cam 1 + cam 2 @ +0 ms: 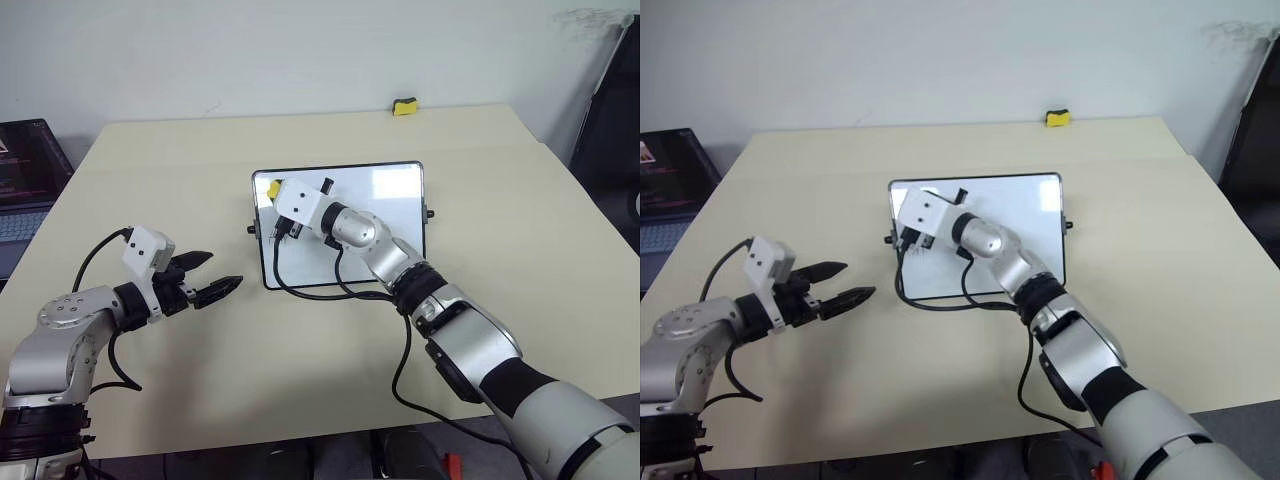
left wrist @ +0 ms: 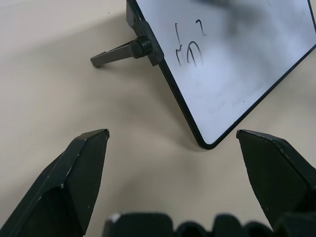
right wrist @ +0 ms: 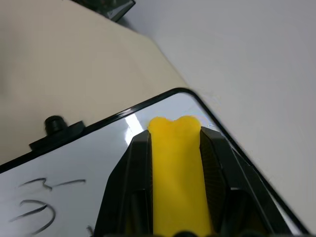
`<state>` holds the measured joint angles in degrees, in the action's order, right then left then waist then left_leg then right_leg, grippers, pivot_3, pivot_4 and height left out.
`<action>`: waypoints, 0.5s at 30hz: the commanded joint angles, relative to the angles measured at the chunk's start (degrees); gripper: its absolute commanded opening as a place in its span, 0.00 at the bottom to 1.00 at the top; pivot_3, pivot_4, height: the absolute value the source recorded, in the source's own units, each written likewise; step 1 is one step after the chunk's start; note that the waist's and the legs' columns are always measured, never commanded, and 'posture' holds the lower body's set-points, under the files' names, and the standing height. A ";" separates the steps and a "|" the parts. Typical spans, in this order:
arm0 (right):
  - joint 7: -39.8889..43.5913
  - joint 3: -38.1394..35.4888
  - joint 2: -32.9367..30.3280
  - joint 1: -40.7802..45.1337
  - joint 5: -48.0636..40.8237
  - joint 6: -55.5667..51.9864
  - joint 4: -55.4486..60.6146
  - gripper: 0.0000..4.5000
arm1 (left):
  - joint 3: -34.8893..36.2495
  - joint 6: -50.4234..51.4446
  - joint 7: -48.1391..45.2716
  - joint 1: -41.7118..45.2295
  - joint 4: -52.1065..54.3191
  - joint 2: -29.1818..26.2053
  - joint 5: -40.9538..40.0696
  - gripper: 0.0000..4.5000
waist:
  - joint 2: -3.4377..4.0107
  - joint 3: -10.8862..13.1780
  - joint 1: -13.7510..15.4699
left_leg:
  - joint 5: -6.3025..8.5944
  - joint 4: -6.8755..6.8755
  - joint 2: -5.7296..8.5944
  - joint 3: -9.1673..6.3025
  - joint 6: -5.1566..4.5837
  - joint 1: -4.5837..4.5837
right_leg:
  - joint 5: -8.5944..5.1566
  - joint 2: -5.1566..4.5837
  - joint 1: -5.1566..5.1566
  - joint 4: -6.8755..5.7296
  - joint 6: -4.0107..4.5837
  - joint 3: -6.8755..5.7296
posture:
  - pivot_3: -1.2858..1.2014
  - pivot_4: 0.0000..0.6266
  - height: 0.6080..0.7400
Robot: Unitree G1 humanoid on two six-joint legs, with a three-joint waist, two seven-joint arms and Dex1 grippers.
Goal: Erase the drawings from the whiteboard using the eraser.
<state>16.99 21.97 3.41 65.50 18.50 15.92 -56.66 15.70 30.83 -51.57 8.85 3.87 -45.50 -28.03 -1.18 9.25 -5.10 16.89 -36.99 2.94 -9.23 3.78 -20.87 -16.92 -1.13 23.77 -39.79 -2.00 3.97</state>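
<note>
The right gripper (image 3: 175,148) clamps the small bright yellow eraser (image 3: 175,168) over the far-left corner of the glossy white, black-framed whiteboard (image 1: 385,205) standing mid-worktop (image 1: 520,250). Its black marker drawings (image 2: 187,47) are illegible scribbles. The left gripper (image 1: 205,277) hovers open, near-left of the board.

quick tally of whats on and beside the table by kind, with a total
whiteboard: 1
yellow blocks: 2, the eraser in the right gripper and a second block at the table's far edge
laptop: 1
grippers: 2, counting the left gripper
total: 6
</note>
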 commanded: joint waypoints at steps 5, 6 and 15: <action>9.01 4.12 -1.66 -3.49 2.95 -2.91 -1.00 0.22 | 2.19 -0.24 0.33 0.20 1.59 -1.19 -0.60 1.00 | -0.01 -0.03 0.03 | 0.02 -0.02 0.00 -0.01 -0.05 0.11 | 0.00 0.00 -0.07 -0.11 0.00 -0.01 | 0.52 0.24 1.00; 10.60 4.90 -2.09 -4.32 3.33 -2.94 -0.63 0.22 | 2.18 -0.25 0.31 0.22 1.59 -1.20 -0.62 1.00 | -0.01 -0.03 0.05 | 0.04 -0.02 0.00 -0.03 -0.09 0.16 | 0.00 0.00 -0.13 -0.11 0.00 -0.02 | 0.52 0.24 1.00; 16.48 7.63 -4.86 -7.88 4.42 -0.89 4.90 0.22 | 1.94 -0.18 0.23 0.48 1.44 -1.23 -0.58 1.00 | 0.02 -0.01 0.23 | 0.09 -0.01 0.00 -0.06 -0.17 1.06 | 0.05 0.02 -0.99 -0.17 0.09 -0.06 | 0.52 0.24 1.00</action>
<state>32.74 29.34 0.00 58.23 21.41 15.86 -51.11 15.72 30.84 -51.34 8.85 3.90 -45.51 -28.05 -1.15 9.24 -4.88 16.97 -37.01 2.94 -9.31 3.62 -19.79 -16.85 -1.11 22.74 -39.96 -1.90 3.89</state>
